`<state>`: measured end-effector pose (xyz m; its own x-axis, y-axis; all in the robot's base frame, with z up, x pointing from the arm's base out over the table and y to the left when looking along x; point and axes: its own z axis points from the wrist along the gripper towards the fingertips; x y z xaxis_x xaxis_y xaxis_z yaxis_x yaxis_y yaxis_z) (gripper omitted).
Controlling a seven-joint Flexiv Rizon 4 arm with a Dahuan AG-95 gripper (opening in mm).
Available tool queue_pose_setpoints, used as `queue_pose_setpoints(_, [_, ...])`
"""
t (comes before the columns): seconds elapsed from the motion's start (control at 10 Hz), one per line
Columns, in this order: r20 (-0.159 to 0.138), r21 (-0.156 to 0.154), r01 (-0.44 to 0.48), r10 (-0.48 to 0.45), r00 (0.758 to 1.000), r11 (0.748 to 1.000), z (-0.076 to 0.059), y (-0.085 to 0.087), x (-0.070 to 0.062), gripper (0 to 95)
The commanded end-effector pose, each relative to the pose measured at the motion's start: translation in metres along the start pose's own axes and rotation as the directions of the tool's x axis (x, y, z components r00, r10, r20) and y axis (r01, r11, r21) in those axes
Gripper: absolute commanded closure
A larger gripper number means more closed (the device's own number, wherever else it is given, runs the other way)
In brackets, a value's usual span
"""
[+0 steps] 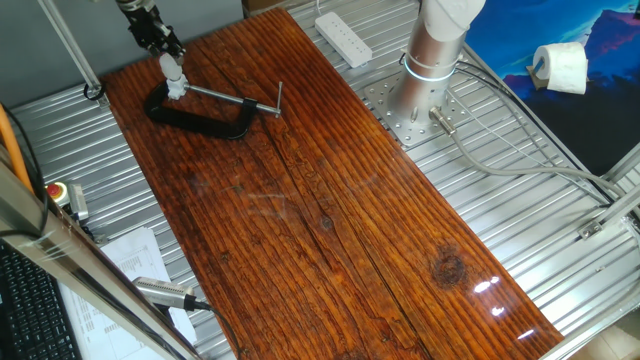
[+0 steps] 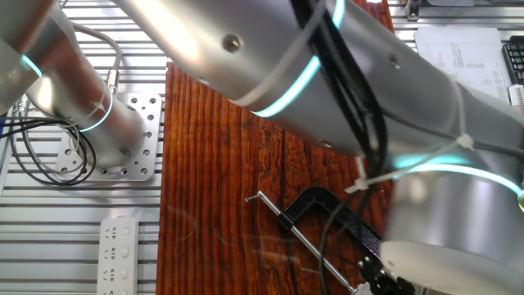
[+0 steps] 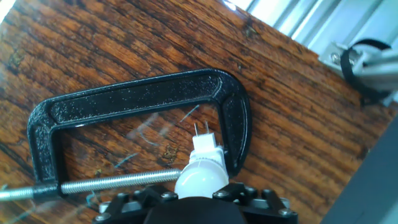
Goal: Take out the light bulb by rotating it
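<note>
The light bulb (image 3: 200, 174) is small and white, with a white neck and two thin metal pins that point away from the hand. My gripper (image 3: 200, 194) is shut on its rounded head and holds it just above the black C-clamp (image 3: 137, 96), over the clamp's steel screw bar (image 3: 112, 182) and close to the right jaw. The pins are bare and touch nothing. In one fixed view the gripper (image 1: 168, 55) holds the bulb (image 1: 175, 80) at the clamp's (image 1: 200, 115) left end. In the other fixed view the arm hides the bulb; only the clamp (image 2: 323, 215) shows.
The clamp lies on a wooden board (image 1: 330, 220) at its far left corner. A white power strip (image 1: 343, 38), the arm's base (image 1: 435, 55) and a tissue roll (image 1: 560, 68) stand beyond the board. A red button (image 1: 58, 190) and papers lie at the left.
</note>
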<state>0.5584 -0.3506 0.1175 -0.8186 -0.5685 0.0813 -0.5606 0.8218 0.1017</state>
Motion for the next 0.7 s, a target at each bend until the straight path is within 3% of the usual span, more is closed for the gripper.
queue_pose_setpoints(0.1, [-0.002,0.004,-0.04,0.04,0.999,0.999,-0.0002,-0.0012,0.0,38.0])
queue_pose_setpoints(0.5, [0.01,0.015,-0.059,0.059,0.998,0.998,0.0005,-0.0016,-0.0008,38.0])
queue_pose_setpoints(0.7, [0.019,0.041,-0.126,0.125,0.992,0.991,0.0005,-0.0016,-0.0008,38.0])
